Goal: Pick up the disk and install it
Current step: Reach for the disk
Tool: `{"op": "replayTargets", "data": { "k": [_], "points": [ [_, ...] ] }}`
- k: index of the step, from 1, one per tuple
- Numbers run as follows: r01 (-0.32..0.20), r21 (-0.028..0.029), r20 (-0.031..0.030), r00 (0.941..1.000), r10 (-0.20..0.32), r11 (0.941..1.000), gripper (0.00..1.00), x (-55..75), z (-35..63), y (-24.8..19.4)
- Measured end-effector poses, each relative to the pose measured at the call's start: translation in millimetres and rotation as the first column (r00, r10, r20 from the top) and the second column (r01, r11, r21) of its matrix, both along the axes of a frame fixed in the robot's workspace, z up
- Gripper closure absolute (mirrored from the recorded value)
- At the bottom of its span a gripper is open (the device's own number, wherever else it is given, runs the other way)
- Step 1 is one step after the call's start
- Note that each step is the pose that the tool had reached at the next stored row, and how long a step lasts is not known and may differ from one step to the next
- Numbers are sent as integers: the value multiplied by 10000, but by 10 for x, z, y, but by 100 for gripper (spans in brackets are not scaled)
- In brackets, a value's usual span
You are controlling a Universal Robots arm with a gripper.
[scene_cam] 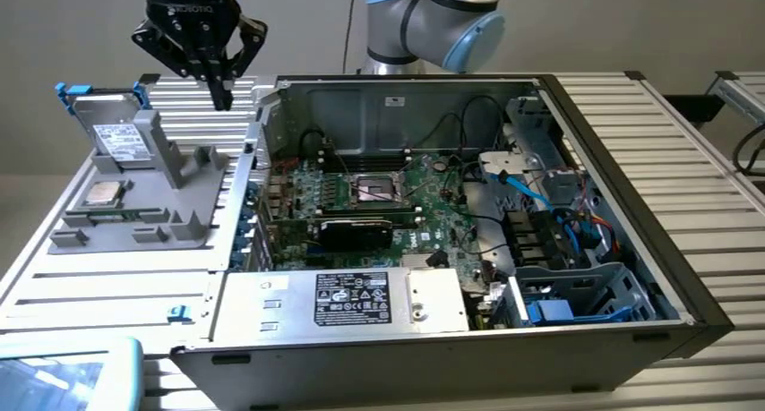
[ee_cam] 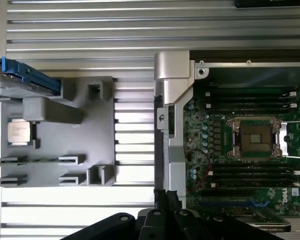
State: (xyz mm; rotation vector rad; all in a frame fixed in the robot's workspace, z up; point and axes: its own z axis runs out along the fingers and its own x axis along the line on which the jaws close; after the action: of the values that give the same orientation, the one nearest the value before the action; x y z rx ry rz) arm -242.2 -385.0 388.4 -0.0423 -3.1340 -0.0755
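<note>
- Counter (scene_cam: 107, 295): slatted aluminium, carries the lot.
- Open PC case (scene_cam: 669, 277): lies on its side with the motherboard (scene_cam: 442, 223) exposed. Its wall stands close to the fixture, so a wide swing with a load could clip it.
- UR arm (scene_cam: 436, 17): behind the case.
- Power supply (scene_cam: 358, 299): black label, along the near edge of the case.
- Grey fixture (scene_cam: 143, 241): on the counter, at the exterior view's left of the case.
- Blue drive cage (scene_cam: 586, 299): near corner of the case, at the exterior view's right. Loose blue cables (scene_cam: 532, 192) run just beside it and would likely snag or get pinched on insertion.
- Disk (scene_cam: 120, 141): stands tilted in the fixture's far slot, clipped in its blue frame (scene_cam: 66, 93), label outward. Not picked yet. Because it leans, an off-square grip could cock it or slip off the plastic.
- Gripper (scene_cam: 222, 96): fingers closed, holding nothing, in the air between the disk and the case corner, apart from both. Descending straight down from here would clear the disk.
- CPU chip (scene_cam: 102, 194): flat in the fixture, just in front of the disk. A dropped disk lands on it.
</note>
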Motion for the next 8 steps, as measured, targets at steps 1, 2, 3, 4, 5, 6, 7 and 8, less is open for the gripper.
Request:
{"op": "replayTargets", "data": {
  "k": [1,2,3,4,5,6,7,8],
  "points": [
    [0,-1,0,10000,0,10000,89,-45,0,0],
    [1,0,2,10000,-1,10000,89,-89,0,1],
    [1,0,7,10000,-1,10000,89,-125,0,2],
    [0,-7,10,10000,0,10000,89,-154,6,5],
    [1,-25,9,10000,-1,10000,89,-178,17,12],
    [0,-51,7,10000,0,10000,89,-199,29,25],
    [1,-77,9,10000,-1,10000,89,-218,35,39],
    [0,-106,11,10000,0,9999,89,-235,38,55]
  ]
}}
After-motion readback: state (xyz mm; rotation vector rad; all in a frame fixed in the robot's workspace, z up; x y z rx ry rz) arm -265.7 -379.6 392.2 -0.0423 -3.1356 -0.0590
